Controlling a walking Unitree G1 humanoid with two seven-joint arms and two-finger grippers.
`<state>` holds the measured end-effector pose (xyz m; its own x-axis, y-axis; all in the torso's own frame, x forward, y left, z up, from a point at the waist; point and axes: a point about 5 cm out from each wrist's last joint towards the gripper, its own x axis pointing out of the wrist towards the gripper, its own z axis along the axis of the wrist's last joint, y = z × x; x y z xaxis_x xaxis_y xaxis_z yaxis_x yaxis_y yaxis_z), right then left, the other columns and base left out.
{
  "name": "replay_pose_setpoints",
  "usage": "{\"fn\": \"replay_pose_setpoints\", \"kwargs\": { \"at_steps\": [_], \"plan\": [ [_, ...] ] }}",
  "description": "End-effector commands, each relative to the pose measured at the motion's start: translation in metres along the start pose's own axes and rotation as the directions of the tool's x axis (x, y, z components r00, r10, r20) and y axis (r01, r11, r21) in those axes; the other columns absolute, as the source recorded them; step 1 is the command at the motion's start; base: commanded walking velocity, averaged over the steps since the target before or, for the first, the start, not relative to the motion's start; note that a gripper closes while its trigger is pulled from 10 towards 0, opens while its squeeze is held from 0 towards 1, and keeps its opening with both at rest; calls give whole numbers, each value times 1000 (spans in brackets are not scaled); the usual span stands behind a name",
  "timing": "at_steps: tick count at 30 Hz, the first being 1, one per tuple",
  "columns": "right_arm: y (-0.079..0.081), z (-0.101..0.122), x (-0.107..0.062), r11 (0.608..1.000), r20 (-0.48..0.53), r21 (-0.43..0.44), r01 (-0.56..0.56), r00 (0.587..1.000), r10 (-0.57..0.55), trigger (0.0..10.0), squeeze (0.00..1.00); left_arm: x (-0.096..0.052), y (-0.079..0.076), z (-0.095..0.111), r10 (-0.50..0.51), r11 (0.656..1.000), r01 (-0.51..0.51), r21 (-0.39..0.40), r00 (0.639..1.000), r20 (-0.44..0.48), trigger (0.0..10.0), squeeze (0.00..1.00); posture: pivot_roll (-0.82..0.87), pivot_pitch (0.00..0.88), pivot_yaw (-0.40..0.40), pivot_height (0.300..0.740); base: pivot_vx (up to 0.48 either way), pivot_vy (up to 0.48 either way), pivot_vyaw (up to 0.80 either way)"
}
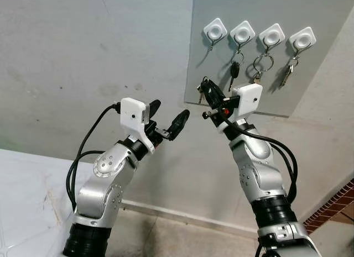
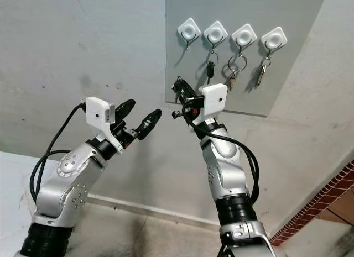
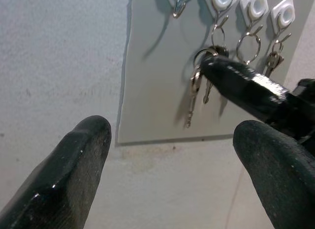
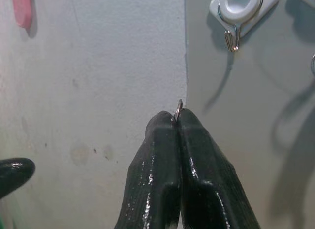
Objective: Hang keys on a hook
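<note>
A grey board [image 1: 310, 80] on the wall carries a row of white hooks. The leftmost hook [image 1: 214, 30] is empty; the other three hold keys [image 1: 234, 69]. My right gripper [image 1: 202, 91] is raised just below and left of the empty hook [image 4: 236, 39], shut on a key ring [image 4: 177, 111] that pokes out between its tips. The bunch of keys [image 3: 193, 98] dangles under it in the left wrist view. My left gripper [image 1: 170, 110] is open, held to the left of the right one, with nothing between its fingers [image 3: 74, 165].
Plain grey wall [image 1: 83, 58] lies left of the board. A brick edge [image 1: 332, 207] shows at the lower right, a white surface [image 1: 27, 196] at the lower left. A pink mark [image 4: 22, 10] is on the wall in the right wrist view.
</note>
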<state>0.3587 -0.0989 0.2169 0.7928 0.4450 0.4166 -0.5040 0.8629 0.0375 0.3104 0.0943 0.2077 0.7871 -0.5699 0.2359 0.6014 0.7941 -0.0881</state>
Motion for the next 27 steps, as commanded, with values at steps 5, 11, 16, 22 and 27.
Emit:
{"fn": "replay_pose_setpoints", "kwargs": {
  "at_steps": [5, 11, 16, 22, 27],
  "plan": [
    [-3, 14, 19, 1000, 64, 17, 4, 998, -5, 10000, 0, 5, 3, 7, -17, 1000, 17, 20, 1000, 8, 10000, 0, 50, 14, 8, 740, 0, 0, 0],
    [-7, 29, 31, 998, 126, 48, 28, 991, -34, 10000, 0, 9, 1, 9, -32, 999, 32, 7, 999, 14, 10000, 0, 41, 22, 10, 740, 0, 0, 0],
    [-9, 35, 37, 997, 157, 65, 33, 987, -43, 10000, 0, 10, 0, 8, -36, 999, 36, 8, 999, 14, 10000, 0, 41, 23, 9, 740, 0, 0, 0],
    [-7, 39, 44, 997, 174, 76, 17, 984, -30, 10000, 0, 9, 0, 7, -33, 999, 33, 2, 999, 16, 10000, 0, 43, 25, 5, 740, 0, 0, 0],
    [-7, 40, 49, 997, 178, 82, 12, 984, -27, 10000, 0, 9, 0, 7, -27, 1000, 27, -3, 999, 18, 10000, 0, 46, 28, -1, 740, 0, 0, 0]
  ]
}}
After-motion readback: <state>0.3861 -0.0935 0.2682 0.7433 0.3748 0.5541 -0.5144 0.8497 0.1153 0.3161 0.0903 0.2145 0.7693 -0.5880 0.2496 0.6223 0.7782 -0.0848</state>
